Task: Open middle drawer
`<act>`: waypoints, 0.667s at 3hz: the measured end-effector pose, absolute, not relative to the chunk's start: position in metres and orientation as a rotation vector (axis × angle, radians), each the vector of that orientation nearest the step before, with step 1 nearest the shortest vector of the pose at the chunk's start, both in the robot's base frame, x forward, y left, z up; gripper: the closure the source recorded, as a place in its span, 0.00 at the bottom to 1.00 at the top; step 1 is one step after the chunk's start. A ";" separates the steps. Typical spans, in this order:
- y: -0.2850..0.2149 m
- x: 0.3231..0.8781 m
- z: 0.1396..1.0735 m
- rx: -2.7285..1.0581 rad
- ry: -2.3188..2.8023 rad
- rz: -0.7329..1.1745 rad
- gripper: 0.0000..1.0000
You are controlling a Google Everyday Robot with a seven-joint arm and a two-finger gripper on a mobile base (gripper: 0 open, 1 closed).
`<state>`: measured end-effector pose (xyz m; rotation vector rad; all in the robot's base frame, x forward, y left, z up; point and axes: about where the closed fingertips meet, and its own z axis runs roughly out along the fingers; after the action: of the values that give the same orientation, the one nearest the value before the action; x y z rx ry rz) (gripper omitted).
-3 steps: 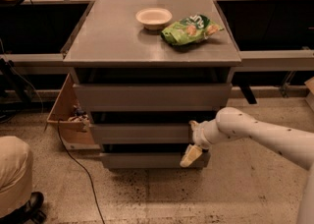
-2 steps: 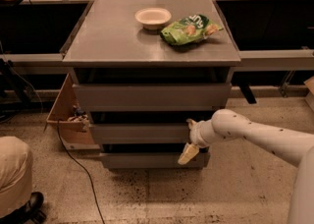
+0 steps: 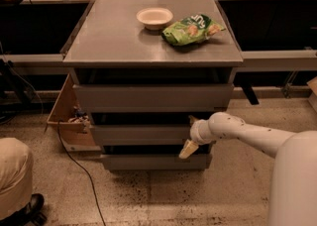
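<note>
The middle drawer (image 3: 141,134) sits between the top drawer (image 3: 153,97) and the bottom drawer (image 3: 156,161). My gripper (image 3: 188,148) hangs at its front's lower right edge; it is spread wide open. Pulling so far off-centre could skew and jam the drawer, or the gripper could slip off.

tool (image 3: 187,148) at right end of middle drawer (image 3: 141,134) front; bowl (image 3: 154,18), green bag (image 3: 191,28) on cabinet (image 3: 114,36)

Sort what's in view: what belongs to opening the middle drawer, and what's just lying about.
Job: middle drawer; gripper, at that drawer's right end.
Lying about: white bowl and green snack bag on the cabinet top; cardboard box on the floor, left.
</note>
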<state>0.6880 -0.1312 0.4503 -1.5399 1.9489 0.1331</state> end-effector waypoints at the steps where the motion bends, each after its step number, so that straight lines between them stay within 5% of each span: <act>1: -0.133 0.706 0.439 -1.527 1.948 0.095 0.00; 2: -0.133 0.721 0.428 -1.526 1.954 0.082 0.00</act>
<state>0.7208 -0.1329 0.4283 -1.5259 1.9538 0.0821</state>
